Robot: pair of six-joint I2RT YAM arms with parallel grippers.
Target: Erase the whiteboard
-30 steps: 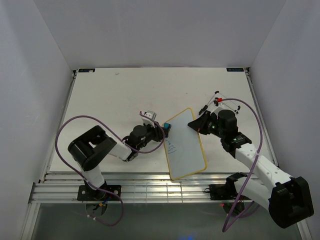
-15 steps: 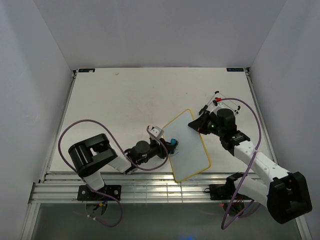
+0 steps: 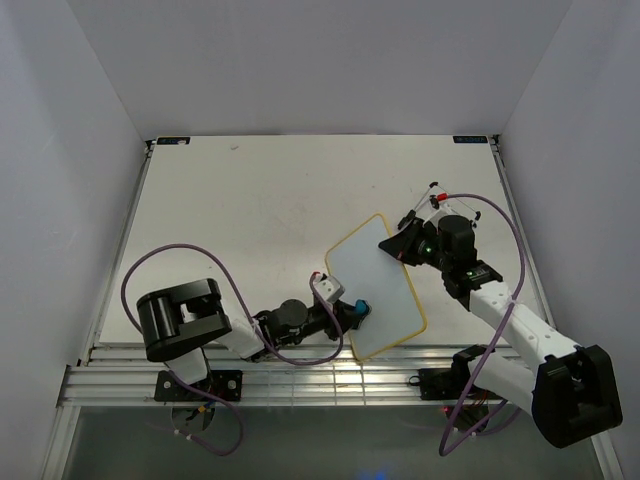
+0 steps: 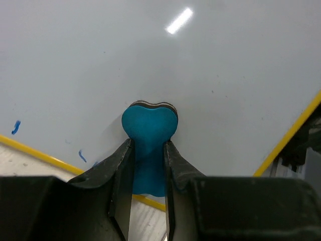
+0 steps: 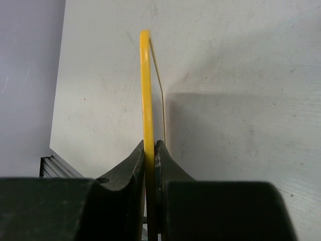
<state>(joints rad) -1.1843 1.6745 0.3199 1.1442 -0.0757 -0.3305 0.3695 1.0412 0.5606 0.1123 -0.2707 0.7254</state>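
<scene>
My right pincer [image 3: 393, 247] is clamped on the yellow frame [image 5: 146, 90] of the whiteboard [image 3: 378, 290] at its far corner. From that wrist I see the rim edge-on, nipped between the two fingers. I hold it there so the board cannot slide away while the other arm rubs. The board is held up at a tilt between my two arms, towards the near edge and turned at a slant. My left pincer [image 4: 148, 146] is closed on the narrow waist of the teal eraser [image 4: 149, 123], which leaves the rounded head free; it seems pressed to the white face near the board's near-left rim. A few small blue marks [image 4: 16, 126] sit close by the yellow rim, so I judge the wiping nearly done, with that edge the part left to clean
</scene>
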